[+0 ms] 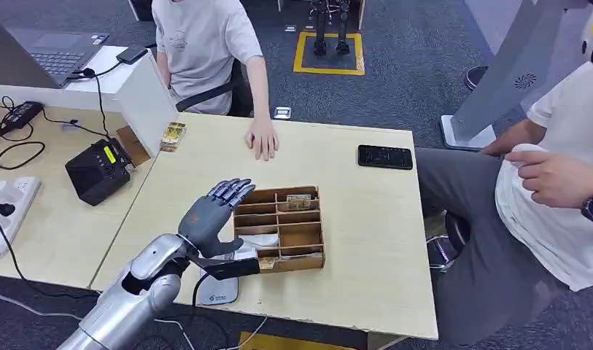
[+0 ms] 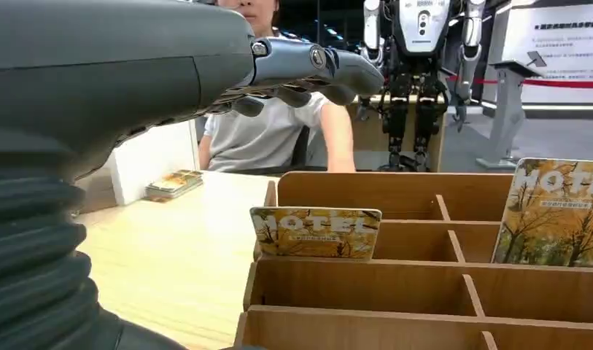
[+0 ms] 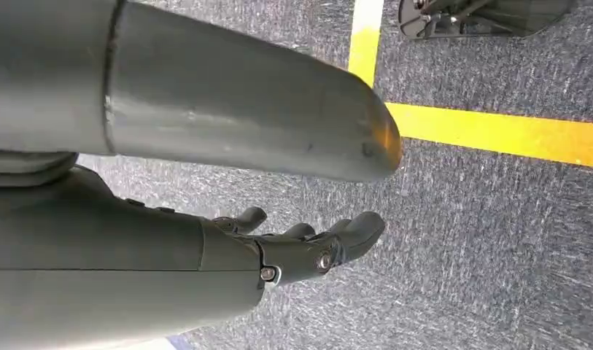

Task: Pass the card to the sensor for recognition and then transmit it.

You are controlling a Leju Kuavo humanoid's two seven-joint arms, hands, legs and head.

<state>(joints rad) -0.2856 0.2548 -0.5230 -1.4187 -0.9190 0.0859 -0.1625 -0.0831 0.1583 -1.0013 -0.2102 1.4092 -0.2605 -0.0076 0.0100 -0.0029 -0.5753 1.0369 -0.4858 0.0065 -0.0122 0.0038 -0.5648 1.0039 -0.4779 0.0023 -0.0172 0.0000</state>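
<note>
A wooden compartment box (image 1: pixel 302 235) sits mid-table. A yellow "HOTEL" card (image 1: pixel 299 202) stands in a far slot, and another card (image 1: pixel 268 262) stands at the near edge. My left hand (image 1: pixel 216 215) hovers over the box's left side with fingers stretched out and apart, holding nothing. From the left wrist, the fingers (image 2: pixel 308 67) reach above the box (image 2: pixel 395 292); one card (image 2: pixel 315 233) stands just ahead and a second card (image 2: pixel 556 211) closer to the side. My right hand (image 3: pixel 300 248) hangs over the carpet with loosely curved fingers, holding nothing.
A black device (image 1: pixel 98 170) stands on the left table, and a white pad (image 1: pixel 216 290) lies under my left forearm. A card stack (image 1: pixel 173 136) lies by a white partition. A person's hand (image 1: pixel 262 138) rests beyond the box. A black phone (image 1: pixel 384 157) lies at the far right beside a seated person (image 1: pixel 556 189).
</note>
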